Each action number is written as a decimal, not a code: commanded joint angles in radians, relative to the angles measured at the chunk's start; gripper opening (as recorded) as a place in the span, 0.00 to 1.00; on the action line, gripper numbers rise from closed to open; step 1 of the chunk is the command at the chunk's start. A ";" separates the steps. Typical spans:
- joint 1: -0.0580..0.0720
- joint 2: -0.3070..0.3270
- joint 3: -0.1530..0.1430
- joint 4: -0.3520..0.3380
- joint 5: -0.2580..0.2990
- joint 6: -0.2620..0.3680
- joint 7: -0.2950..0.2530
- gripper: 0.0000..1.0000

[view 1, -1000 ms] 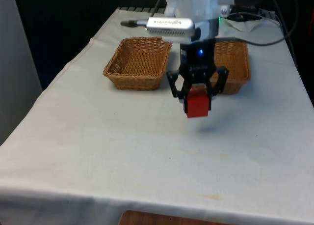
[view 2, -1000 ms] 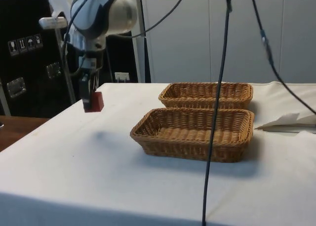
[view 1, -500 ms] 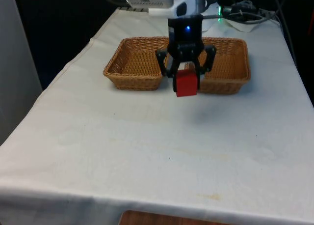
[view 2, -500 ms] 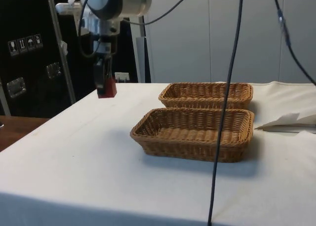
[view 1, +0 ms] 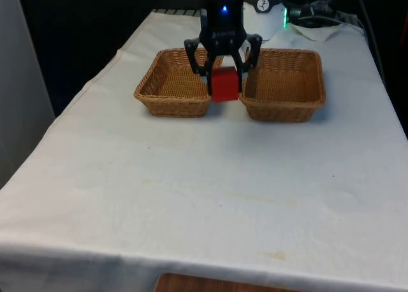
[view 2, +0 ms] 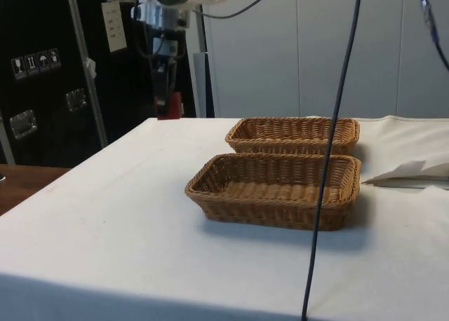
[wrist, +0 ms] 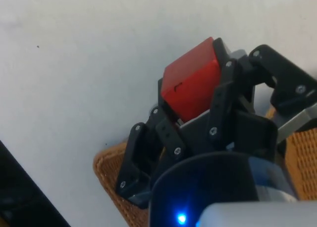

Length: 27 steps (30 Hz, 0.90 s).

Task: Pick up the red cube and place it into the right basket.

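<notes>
Front view: the gripper [view 1: 223,75] hangs above the table [view 1: 191,177], its fingers clamped on the red cube [view 1: 224,86], which sits between the fingertips and juts below them. The cube is held in the air over the table just in front of two wicker baskets, in line with the gap between the basket on the front view's left [view 1: 178,81] and the basket on the front view's right [view 1: 284,85]. Wrist view: the cube [wrist: 190,85] is a plain, smooth, bright red block with sharp edges, pinched on two opposite faces.
</notes>
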 commanded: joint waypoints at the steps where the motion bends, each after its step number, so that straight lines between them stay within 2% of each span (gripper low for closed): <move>1: 0.005 -0.018 -0.012 -0.016 -0.017 0.005 0.003 0.03; 6: 0.005 -0.066 -0.028 -0.059 -0.031 0.006 -0.010 0.03; 7: 0.001 -0.060 -0.021 -0.051 -0.019 0.000 -0.015 0.03; 9: 0.004 -0.092 -0.035 -0.084 -0.038 0.008 -0.016 0.03; 14: 0.003 -0.127 -0.047 -0.125 -0.040 0.013 -0.032 0.03; 16: 0.001 -0.124 -0.045 -0.119 -0.030 0.002 -0.037 0.03; 18: 0.003 -0.146 -0.054 -0.153 -0.038 0.017 -0.036 0.03; 27: 0.003 -0.169 -0.066 -0.192 -0.036 0.022 -0.027 0.03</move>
